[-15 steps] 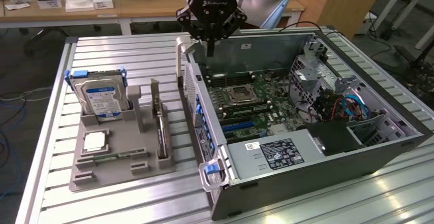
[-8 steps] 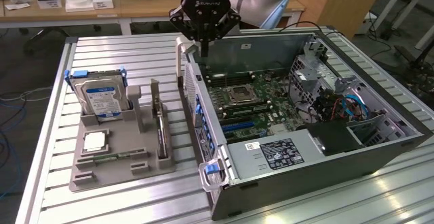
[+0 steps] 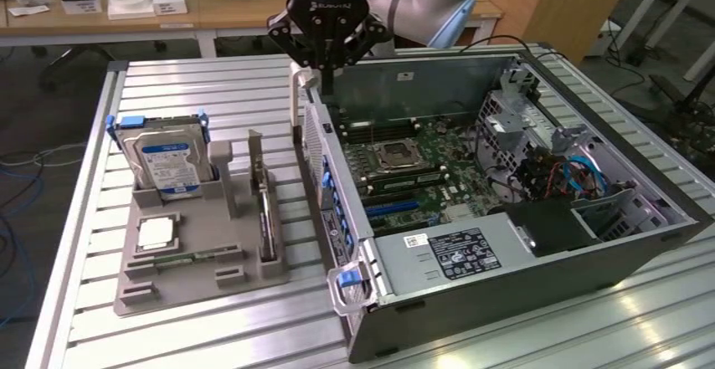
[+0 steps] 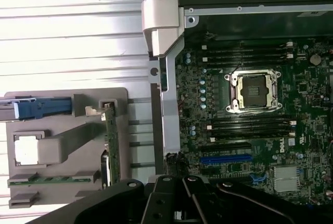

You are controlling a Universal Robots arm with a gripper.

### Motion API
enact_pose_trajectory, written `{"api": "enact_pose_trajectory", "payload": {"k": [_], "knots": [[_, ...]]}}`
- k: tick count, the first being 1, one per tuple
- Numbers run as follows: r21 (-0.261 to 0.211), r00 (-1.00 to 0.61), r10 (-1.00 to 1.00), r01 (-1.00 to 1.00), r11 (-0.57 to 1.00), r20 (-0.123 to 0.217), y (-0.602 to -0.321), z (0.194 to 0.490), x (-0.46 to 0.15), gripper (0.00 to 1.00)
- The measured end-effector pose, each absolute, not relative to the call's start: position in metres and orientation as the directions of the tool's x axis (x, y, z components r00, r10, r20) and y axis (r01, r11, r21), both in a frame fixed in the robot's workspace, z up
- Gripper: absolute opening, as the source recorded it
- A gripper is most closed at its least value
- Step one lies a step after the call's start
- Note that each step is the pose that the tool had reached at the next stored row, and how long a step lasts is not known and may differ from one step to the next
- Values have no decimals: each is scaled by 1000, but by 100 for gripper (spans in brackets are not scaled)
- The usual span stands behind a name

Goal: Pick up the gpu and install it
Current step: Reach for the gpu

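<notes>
The gpu [image 3: 266,200] stands on edge in a slot of the grey holder tray [image 3: 201,281], a thin green board with a silver end bracket. In the wrist view the gpu [image 4: 110,140] shows as a narrow green strip. My gripper [image 3: 317,71] hangs above the rear corner of the open computer case [image 3: 503,277], beyond the far end of the gpu and well above it. Its black fingers are shut with nothing between them. The gripper [image 4: 177,206] appears over the case wall between tray and motherboard [image 4: 250,130]. A blue card slot [image 4: 226,159] lies on the board.
The tray also holds a hard drive [image 3: 167,164] upright in a blue-handled caddy, a square chip [image 3: 156,233] and a memory stick [image 3: 184,258]. The case's white corner latch [image 4: 161,21] and its side wall stand between tray and motherboard. Slatted metal table [image 3: 201,93] all around.
</notes>
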State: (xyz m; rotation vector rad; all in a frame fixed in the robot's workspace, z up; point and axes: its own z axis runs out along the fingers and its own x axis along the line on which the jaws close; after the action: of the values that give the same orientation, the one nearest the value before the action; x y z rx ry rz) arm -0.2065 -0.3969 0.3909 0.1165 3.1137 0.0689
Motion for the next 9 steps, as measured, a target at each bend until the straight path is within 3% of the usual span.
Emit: {"api": "enact_pose_trajectory", "payload": {"k": [9], "knots": [[45,-997,75,74,996,-23,-397,391,-210,11]]}}
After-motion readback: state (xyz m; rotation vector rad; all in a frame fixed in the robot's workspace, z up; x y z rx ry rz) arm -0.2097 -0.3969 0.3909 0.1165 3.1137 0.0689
